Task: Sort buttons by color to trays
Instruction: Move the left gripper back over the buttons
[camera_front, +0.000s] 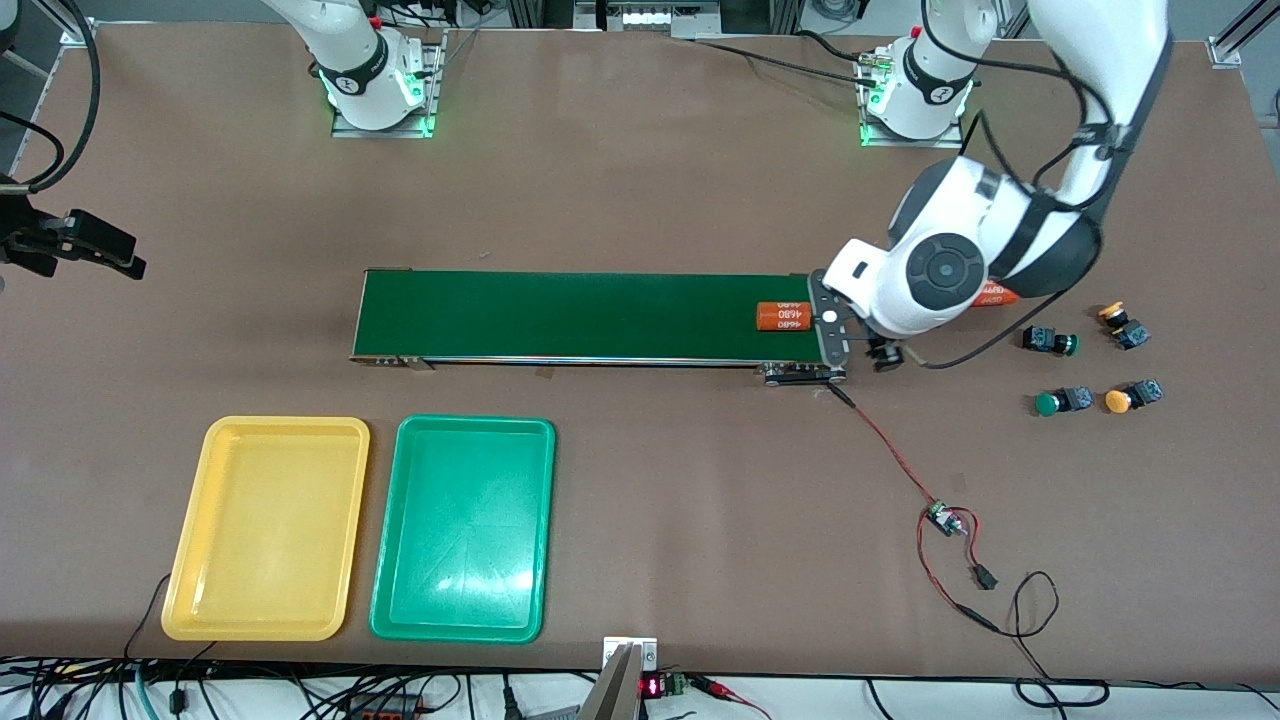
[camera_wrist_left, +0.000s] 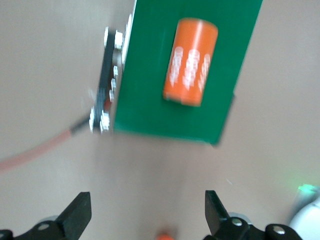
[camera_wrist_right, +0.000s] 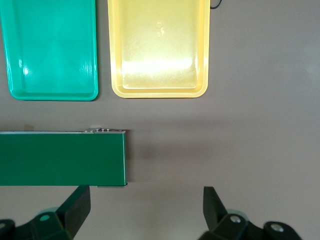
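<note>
Four buttons lie on the table toward the left arm's end: a green-capped one, a yellow-capped one, and nearer the front camera another green and another yellow. The yellow tray and the green tray sit side by side near the front edge, both bare. My left gripper hangs open over the table just off the belt's end, nothing between its fingers. My right gripper waits open above the table by the belt's other end.
The dark-green conveyor belt carries an orange cylinder near the left arm's end. A second orange cylinder shows partly under the left arm. A red wire runs from the belt to a small circuit board.
</note>
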